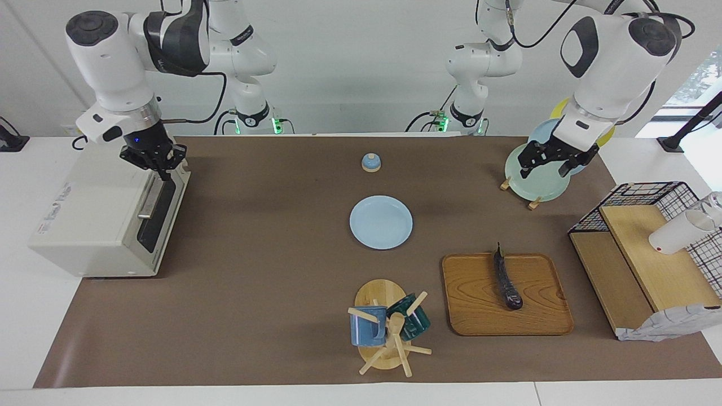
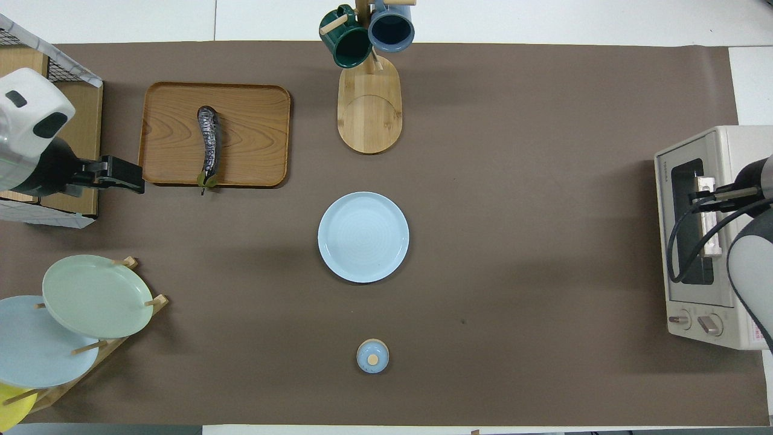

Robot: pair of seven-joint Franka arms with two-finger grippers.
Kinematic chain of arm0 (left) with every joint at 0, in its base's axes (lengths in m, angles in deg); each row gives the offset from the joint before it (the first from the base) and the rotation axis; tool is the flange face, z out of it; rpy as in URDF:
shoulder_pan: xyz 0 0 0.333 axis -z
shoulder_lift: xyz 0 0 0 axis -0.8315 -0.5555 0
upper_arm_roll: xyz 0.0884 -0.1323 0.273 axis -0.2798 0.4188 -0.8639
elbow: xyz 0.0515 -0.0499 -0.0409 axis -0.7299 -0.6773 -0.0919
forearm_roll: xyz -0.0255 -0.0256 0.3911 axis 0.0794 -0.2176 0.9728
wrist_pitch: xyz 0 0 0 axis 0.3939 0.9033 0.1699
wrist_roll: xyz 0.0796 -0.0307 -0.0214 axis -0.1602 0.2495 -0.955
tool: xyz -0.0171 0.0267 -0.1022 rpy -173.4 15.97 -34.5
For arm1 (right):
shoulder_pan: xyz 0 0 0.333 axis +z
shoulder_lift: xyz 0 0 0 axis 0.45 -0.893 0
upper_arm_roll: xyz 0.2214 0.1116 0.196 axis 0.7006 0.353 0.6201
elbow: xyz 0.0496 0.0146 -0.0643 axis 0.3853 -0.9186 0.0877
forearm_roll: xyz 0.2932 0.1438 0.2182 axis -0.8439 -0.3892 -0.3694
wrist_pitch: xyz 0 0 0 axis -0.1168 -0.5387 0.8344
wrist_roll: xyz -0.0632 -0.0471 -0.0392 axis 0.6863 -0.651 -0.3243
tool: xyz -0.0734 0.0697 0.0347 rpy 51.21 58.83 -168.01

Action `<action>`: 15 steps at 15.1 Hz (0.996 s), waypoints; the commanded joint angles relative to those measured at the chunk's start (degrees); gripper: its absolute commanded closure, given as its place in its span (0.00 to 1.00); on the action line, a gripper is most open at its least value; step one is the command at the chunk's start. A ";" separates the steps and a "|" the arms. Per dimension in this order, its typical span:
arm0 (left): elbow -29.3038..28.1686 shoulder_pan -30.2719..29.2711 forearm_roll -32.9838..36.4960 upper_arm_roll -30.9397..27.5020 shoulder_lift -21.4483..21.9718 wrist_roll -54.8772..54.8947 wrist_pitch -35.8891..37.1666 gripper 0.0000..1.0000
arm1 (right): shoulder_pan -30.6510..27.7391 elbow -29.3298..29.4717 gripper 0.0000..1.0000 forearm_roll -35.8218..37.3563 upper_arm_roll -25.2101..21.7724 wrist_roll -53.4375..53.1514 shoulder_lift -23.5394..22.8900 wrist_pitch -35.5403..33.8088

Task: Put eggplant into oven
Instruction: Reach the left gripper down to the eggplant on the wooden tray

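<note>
The eggplant (image 1: pixel 507 279), long, dark purple and slightly curved, lies on a wooden tray (image 1: pixel 474 310) toward the left arm's end of the table; it also shows in the overhead view (image 2: pixel 209 145). The cream-white oven (image 1: pixel 96 225) stands at the right arm's end with its dark glass door closed; it also shows in the overhead view (image 2: pixel 688 290). My right gripper (image 1: pixel 161 169) is at the upper edge of the oven door, by the bar handle (image 1: pixel 148 202). My left gripper (image 1: pixel 550 165) is open and empty in the air, over the mat beside the tray (image 2: pixel 136 180).
A light blue plate (image 1: pixel 381 221) lies mid-table, with a small blue knobbed lid (image 1: pixel 370 162) nearer the robots. A mug tree (image 1: pixel 389 327) holds two mugs beside the tray. A plate rack (image 1: pixel 536 175) and a wire shelf (image 1: pixel 648 254) stand at the left arm's end.
</note>
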 commanded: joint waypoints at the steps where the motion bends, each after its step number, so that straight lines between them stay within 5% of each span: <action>1: -0.12 1.65 -0.78 -0.46 -4.18 0.55 -4.51 0.00 | -3.63 -4.66 1.00 2.41 0.45 0.50 0.64 2.83; 15: -9.26 2.45 -0.87 -0.46 -14.38 7.40 -27.54 0.00 | -5.83 -9.06 1.00 3.38 0.45 0.86 -0.24 7.92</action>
